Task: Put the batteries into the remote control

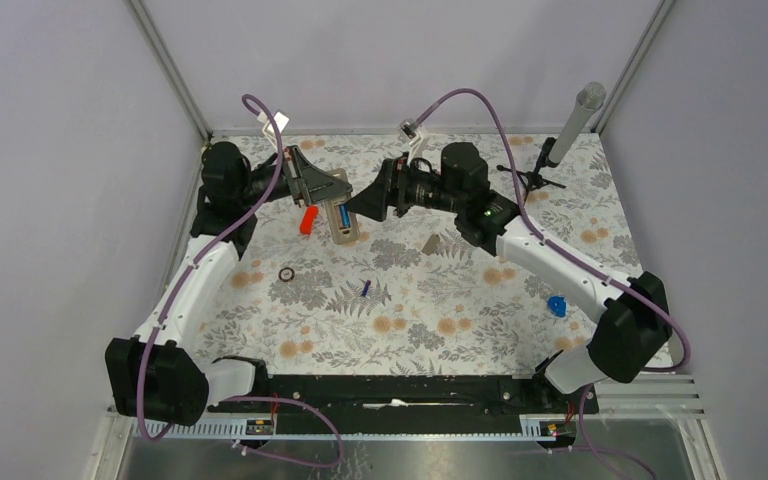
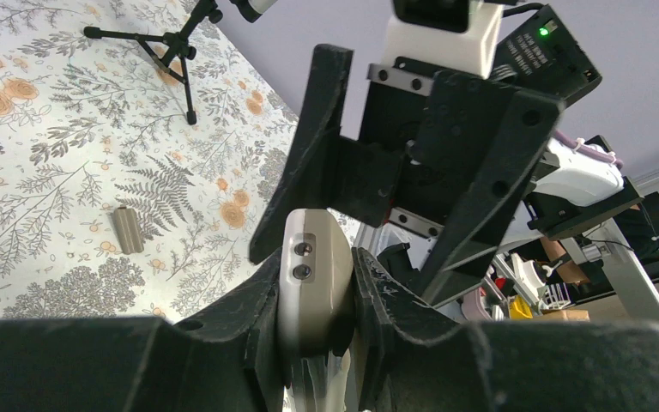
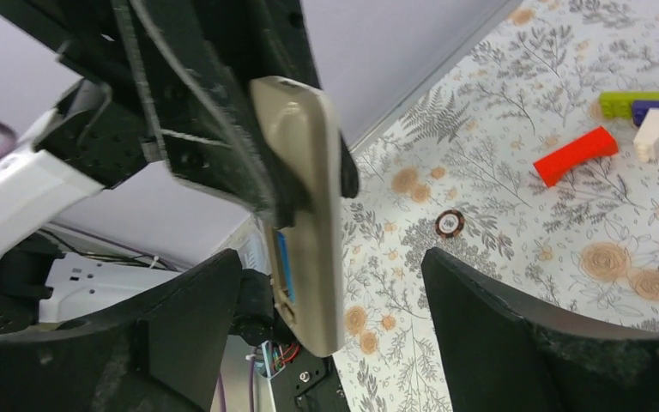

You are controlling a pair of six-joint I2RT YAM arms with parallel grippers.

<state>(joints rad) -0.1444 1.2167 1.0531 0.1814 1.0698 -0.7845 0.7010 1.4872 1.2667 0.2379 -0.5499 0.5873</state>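
The remote control [image 1: 344, 222] is held off the table at the back, grey-tan back facing up, by my left gripper [image 1: 325, 196], which is shut on its end. In the left wrist view the remote [image 2: 311, 270] sits clamped between both fingers. One blue battery [image 1: 342, 214] lies in the recess; it also shows in the right wrist view [image 3: 283, 263]. A second battery [image 1: 366, 288] lies loose on the table's middle. My right gripper [image 1: 362, 206] is open and empty, its fingers either side of the remote's [image 3: 305, 215] free end without touching it.
The flat grey cover piece [image 1: 431, 243] lies right of the remote. An orange-red block [image 1: 307, 220] lies below the left gripper, a brown ring [image 1: 287, 274] nearer. A bright-blue lumpy object [image 1: 557, 306] lies at the right. A microphone on a tripod [image 1: 558, 146] stands at the back right.
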